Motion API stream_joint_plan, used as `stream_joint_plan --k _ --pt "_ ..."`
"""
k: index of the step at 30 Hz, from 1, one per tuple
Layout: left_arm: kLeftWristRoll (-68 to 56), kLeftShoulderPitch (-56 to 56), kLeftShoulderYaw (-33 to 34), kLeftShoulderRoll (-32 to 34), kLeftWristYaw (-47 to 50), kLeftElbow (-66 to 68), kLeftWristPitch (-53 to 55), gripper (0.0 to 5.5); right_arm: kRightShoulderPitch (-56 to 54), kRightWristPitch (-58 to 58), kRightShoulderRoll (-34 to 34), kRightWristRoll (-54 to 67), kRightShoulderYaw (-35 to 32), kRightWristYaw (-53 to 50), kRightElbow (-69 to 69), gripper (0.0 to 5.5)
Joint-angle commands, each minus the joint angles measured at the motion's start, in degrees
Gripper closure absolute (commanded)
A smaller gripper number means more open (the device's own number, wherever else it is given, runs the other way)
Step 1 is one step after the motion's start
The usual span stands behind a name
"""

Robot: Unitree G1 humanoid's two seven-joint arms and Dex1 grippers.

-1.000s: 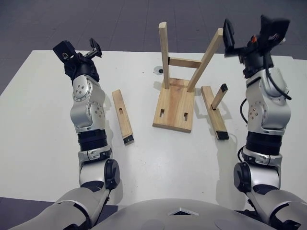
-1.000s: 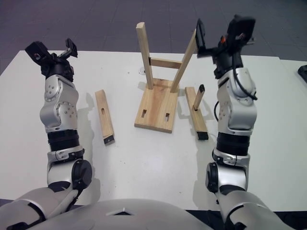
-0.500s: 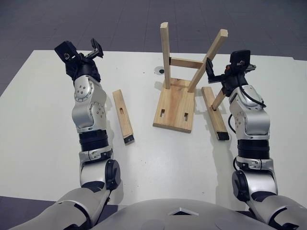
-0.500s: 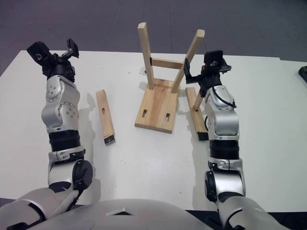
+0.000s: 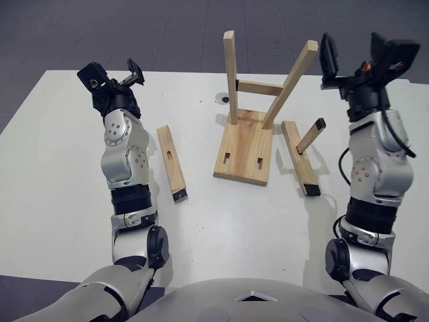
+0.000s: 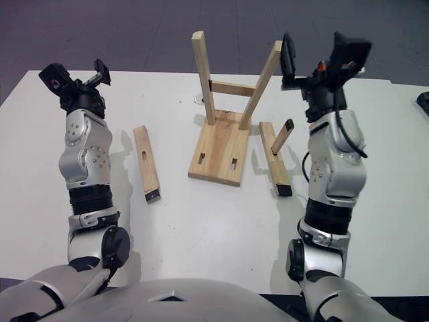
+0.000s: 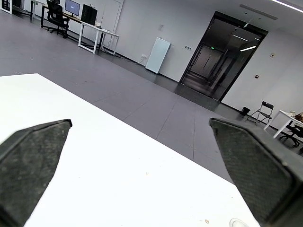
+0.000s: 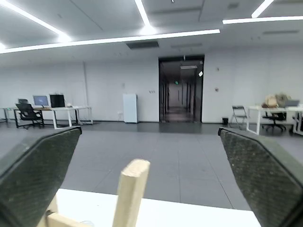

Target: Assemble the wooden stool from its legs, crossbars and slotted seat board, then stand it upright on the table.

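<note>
The slotted seat board [image 5: 241, 153] lies flat mid-table. Two legs stand in its far slots: one upright [image 5: 230, 77], one tilted [image 5: 289, 84], joined by a crossbar [image 5: 259, 87]. A loose slotted bar [image 5: 171, 163] lies to the left of the board. To the right lies another bar [image 5: 299, 161] with a short peg [image 5: 309, 135] leaning up out of it. My left gripper [image 5: 114, 72] is raised and open over the table's far left, holding nothing. My right gripper [image 5: 358, 57] is open, held high just right of the tilted leg's top [image 8: 130, 188].
The white table [image 5: 53, 168] has free room at the front and on both sides. A small round mark [image 5: 221, 98] sits behind the board. Beyond the far edge is grey floor.
My right arm dipped toward the bar with the peg half a second ago and has risen again beside the tilted leg's top, still open. The left arm has stayed put, but the peg and the tilted leg's top have shifted slightly to the right.
</note>
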Motion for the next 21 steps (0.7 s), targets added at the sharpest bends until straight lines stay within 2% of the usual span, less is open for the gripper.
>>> stream_joint_plan --k 1,5,9,14,18,21 --pt "0.7 2.0 -0.2 -0.4 0.9 -2.6 0.8 0.1 11.4 5.9 -1.4 0.6 2.3 1.3 -6.9 0.12" --pt "0.9 3.8 -0.5 -1.0 1.2 -4.6 1.8 0.1 22.1 8.6 -2.4 -0.2 3.7 2.7 -10.5 0.12" --pt "1.1 5.4 -0.8 -1.1 1.3 -6.2 2.8 0.1 26.7 11.4 -5.9 -5.7 7.5 2.4 -8.0 0.12" --pt "0.6 6.0 -1.0 -1.6 1.5 -7.0 5.0 0.1 23.6 22.5 -7.0 -6.2 10.6 2.1 -6.1 0.12" --pt "-1.0 5.7 -0.5 -2.1 1.9 -8.0 9.0 0.1 20.1 33.4 -6.7 -4.8 10.2 1.5 -4.3 0.12" --pt "-1.2 5.4 -0.4 -2.1 2.1 -8.9 11.3 0.1 17.7 40.4 -6.6 -3.6 8.7 1.4 -3.0 0.54"
